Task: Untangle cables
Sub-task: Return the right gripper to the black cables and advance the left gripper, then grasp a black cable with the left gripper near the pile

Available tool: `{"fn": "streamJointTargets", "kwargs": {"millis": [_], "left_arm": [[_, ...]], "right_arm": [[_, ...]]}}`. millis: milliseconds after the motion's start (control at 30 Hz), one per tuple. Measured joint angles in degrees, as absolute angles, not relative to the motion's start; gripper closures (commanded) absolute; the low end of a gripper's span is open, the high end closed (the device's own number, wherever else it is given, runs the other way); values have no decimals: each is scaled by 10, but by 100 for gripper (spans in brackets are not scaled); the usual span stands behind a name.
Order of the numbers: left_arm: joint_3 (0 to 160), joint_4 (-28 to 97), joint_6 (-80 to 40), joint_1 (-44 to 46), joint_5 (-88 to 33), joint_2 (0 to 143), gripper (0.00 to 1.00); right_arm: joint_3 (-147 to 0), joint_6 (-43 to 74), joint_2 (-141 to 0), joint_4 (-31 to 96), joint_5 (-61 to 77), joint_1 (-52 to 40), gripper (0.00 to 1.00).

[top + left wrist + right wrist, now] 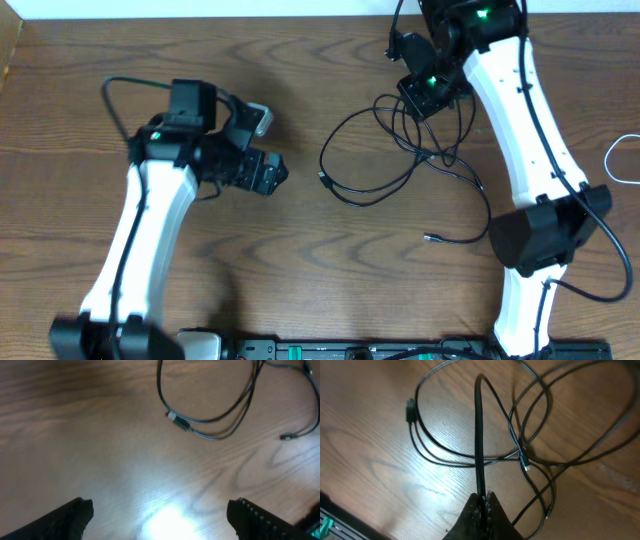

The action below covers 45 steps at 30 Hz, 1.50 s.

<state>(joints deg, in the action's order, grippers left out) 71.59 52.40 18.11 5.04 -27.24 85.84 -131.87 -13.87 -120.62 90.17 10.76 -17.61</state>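
My right gripper [483, 504] clenched on one black cable [479, 435], holding strand apart from tangle [400, 150] on table's [80, 60] right half, toward far edge. Left gripper [160, 517] spread, empty, facing plug end [177, 419], likely for counter-pull.

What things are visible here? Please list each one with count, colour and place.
table: one, brown wood, under everything
black cables: a few, tangled, exact count unclear, right of centre
white cable: one, right edge, partly out of view
left gripper: one, black, open, over bare wood left of the tangle
right gripper: one, black, shut on one of the black cables
left arm, right arm: white with black joints, one on each side
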Motion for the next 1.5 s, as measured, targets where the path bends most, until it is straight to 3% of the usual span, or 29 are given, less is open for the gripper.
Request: {"fn": "streamJointTargets", "kwargs": {"millis": [200, 333, 567, 767, 1067, 1500], "left_arm": [[712, 422, 201, 108, -332, 976, 13], [708, 330, 209, 168, -346, 1018, 19], [706, 190, 213, 234, -267, 1044, 19], [706, 142, 231, 238, -193, 1074, 18], [706, 55, 260, 238, -176, 1143, 20], [706, -45, 268, 233, -107, 1161, 27]], "right_arm": [[-1319, -139, -1153, 907, 112, -176, 99], [-1319, -138, -1147, 926, 127, -179, 99], [-1319, -139, -1147, 971, 150, -210, 99], [-1318, -140, -1102, 971, 162, -243, 99], [-1319, -145, -933, 972, 156, -251, 99], [-1319, -143, -892, 972, 154, -279, 99]]}}
